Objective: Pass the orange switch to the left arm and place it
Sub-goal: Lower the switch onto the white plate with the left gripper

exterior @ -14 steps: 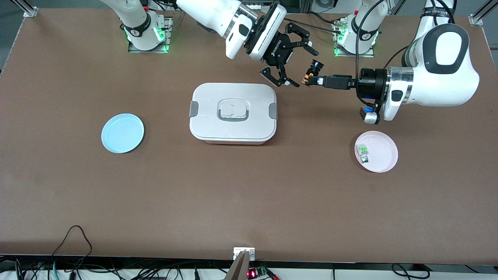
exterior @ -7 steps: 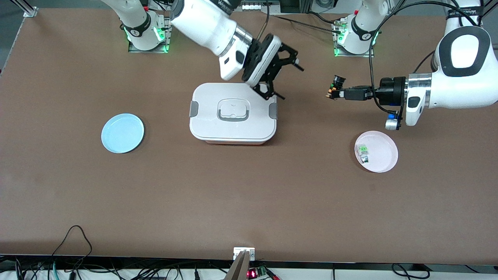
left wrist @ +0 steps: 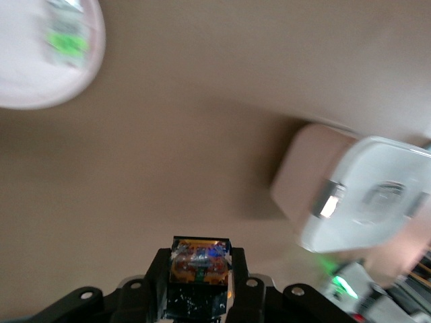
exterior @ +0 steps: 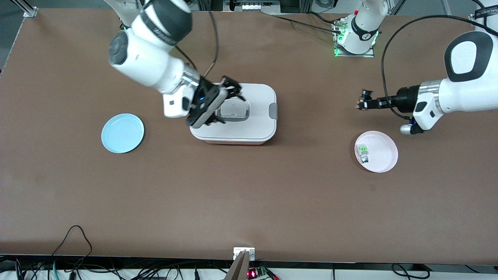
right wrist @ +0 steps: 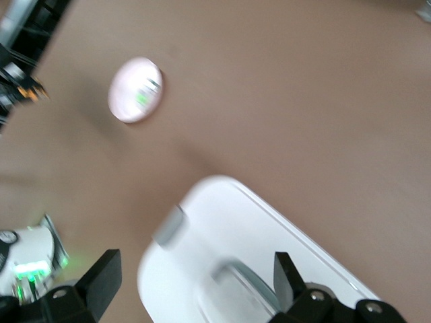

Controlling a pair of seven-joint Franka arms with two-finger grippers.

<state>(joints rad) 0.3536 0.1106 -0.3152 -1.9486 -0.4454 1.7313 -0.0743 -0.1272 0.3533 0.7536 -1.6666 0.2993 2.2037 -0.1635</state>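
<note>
Over the counter (exterior: 249,202) toward the left arm's end: left hand (exterior: 361,103), pressed tight on the orange switch (exterior: 364,98), carried in the air above bare counter between the box (exterior: 253,132) and the pink plate (exterior: 383,157). In the left wrist view the switch (left wrist: 199,261) sits between the fingers.

Over the box lid, at its end toward the right arm: right hand (exterior: 222,102), spread wide and empty, hanging over the grey handle (exterior: 233,112).

Pink plate: holds a green-and-clear switch (exterior: 363,151). Blue plate (exterior: 122,133): bare, toward the right arm's end.

Step, judged: the handover is made; the two hands stand well apart.

Next move, judged: bring the left hand down to the pink plate and open it there to set the switch down, the right hand moving off toward the blue plate.
</note>
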